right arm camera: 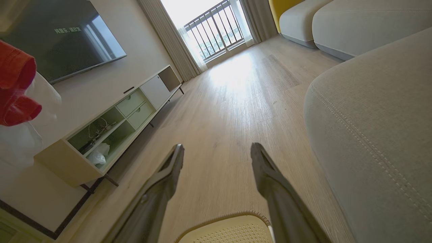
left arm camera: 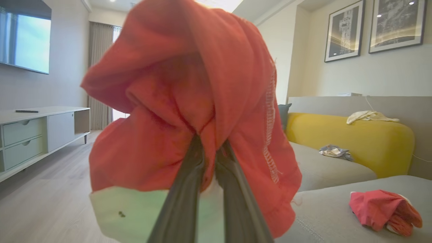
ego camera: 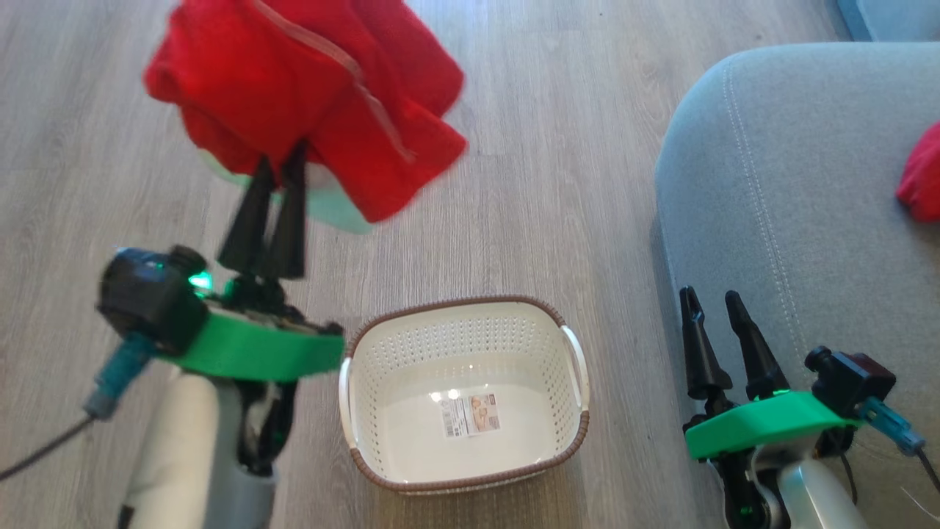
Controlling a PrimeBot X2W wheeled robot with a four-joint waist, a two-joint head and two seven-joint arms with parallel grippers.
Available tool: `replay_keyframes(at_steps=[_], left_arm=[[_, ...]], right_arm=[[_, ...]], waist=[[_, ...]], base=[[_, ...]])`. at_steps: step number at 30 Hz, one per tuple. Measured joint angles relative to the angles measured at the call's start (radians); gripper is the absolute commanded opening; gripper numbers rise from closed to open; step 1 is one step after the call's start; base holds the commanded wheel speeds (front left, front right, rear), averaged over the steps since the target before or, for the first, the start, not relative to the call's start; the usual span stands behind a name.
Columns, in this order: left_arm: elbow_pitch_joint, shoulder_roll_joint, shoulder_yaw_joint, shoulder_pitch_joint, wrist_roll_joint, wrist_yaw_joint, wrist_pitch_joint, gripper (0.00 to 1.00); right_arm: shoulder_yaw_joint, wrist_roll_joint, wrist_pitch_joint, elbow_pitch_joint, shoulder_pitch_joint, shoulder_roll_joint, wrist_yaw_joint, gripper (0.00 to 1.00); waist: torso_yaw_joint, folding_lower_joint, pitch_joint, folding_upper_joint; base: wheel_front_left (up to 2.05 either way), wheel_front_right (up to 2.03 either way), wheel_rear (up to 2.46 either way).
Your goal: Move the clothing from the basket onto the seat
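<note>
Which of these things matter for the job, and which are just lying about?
Job: red garment held in the left end effector; second red garment, lying on the seat; empty basket.
Lying about: TV cabinet; framed pictures; yellow sofa back; pale cloth on it.

Open wood floor point(ego camera: 573, 147) runs between the basket point(ego camera: 470, 303) and the seat point(ego camera: 793, 184) with its rounded corner; the right gripper point(ego camera: 709, 295), fingers spread, stands at that corner; a red garment point(ego camera: 922, 184) lies far right on the cushion; a second garment point(ego camera: 294, 88), pinched in the left gripper point(ego camera: 282, 156), hangs over floor beyond the basket.

Home living room: sofa point(left arm camera: 351, 141), television point(right arm camera: 60, 37).
</note>
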Motion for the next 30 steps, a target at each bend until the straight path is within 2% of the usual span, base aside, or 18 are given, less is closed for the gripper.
replay_keyframes(at_steps=[7,13,30], left_arm=[[-0.004,0.000,-0.131,0.056,0.058,-0.043,0.000,0.00],[0.062,0.002,-0.234,0.111,0.096,-0.057,0.000,0.00],[0.070,0.004,-0.230,0.119,0.091,-0.060,0.000,0.00]], right_arm=[[0.006,0.006,0.000,-0.009,0.013,0.000,0.000,1.00],[0.020,0.006,0.000,-0.014,0.013,0.000,0.000,1.00],[0.064,0.008,0.000,-0.055,0.016,0.000,0.000,1.00]], waist=[[0.001,0.0000,-0.016,0.0000],[-0.005,0.0000,-0.022,-0.0001],[-0.011,0.0000,-0.039,0.0000]], base=[[0.00,0.00,0.00],[0.00,0.00,0.00],[0.00,0.00,0.00]])
